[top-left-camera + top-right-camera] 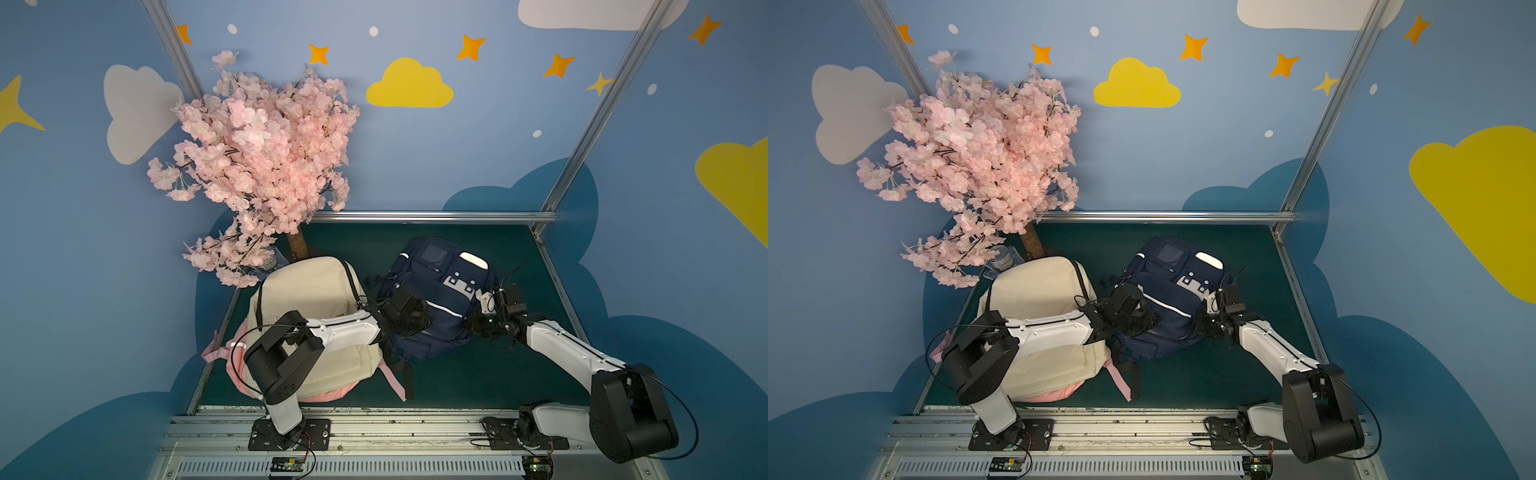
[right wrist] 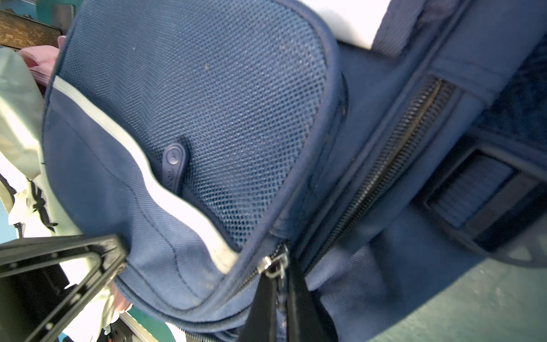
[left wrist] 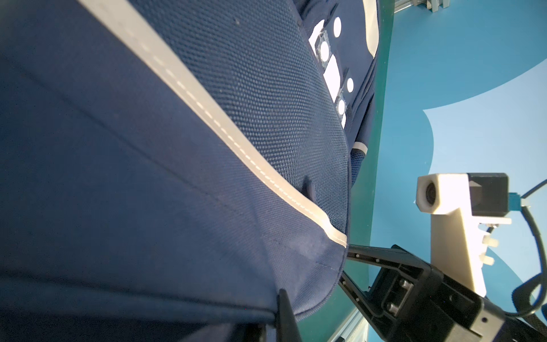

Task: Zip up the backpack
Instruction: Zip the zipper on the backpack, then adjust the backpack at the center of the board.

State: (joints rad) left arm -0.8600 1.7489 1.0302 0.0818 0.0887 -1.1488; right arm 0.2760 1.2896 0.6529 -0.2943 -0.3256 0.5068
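Right gripper [image 2: 279,291]: jaws together, pinched on the metal pull [image 2: 273,265] where a zipper runs round the corner below the mesh panel [image 2: 222,103]. The grip sits on the tab itself, likely so the slider follows the track when the arm draws it. Left gripper [image 3: 281,308]: jaws closed too, and they appear nipped on a fold of navy cloth at the opposite lower edge of the backpack [image 1: 432,299]; only one fingertip shows, so the bite is judged, not plainly seen. Likely purpose: anchor the soft shell and keep the seam taut, else the whole bag would drag after the pull. A second zipper [image 2: 393,154] beside the pull looks meshed shut. How much of the gripped track remains open cannot be told; it curves out of sight. The backpack lies front-up on the green mat [image 1: 478,374], between the two arms, just beside a cream bag [image 1: 307,299] that the left arm reaches across. Tree [image 1: 257,158] stands at the far left corner, well apart from the work. Risk: cloth bunching ahead of the slider at the corner.
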